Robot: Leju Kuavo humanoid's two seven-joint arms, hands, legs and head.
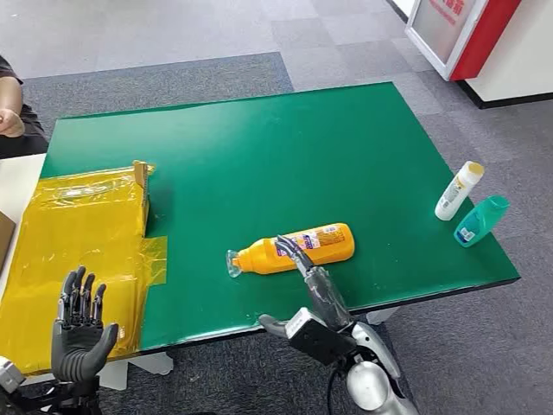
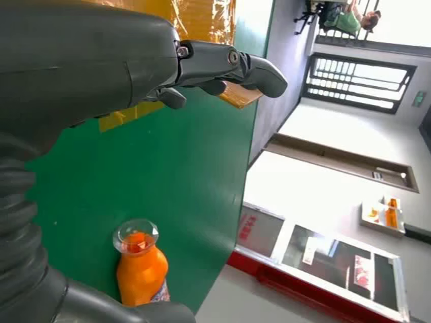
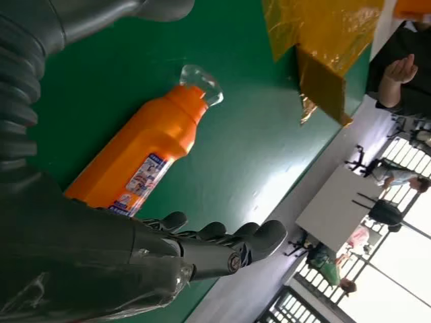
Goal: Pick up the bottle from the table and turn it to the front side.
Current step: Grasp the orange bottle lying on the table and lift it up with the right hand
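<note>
I see orange bottle [image 1: 294,249] lying on green bench [image 1: 261,156], frame centre (clear cap pointing left). Right robot hand [image 1: 301,259] spread above it, gripping nothing. Left robot hand [image 1: 79,324] spread, empty, lower left.

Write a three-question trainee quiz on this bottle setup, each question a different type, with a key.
1. True or false: the orange bottle stands upright on the green table.
2. Which hand is nearer the orange bottle? A) left hand B) right hand
3. Fill in: near the table's right edge stand a white bottle and a ____ bottle.

Key: 1 false, it lies on its side. 2 B, with nothing gripped yet. 3 teal.
</note>
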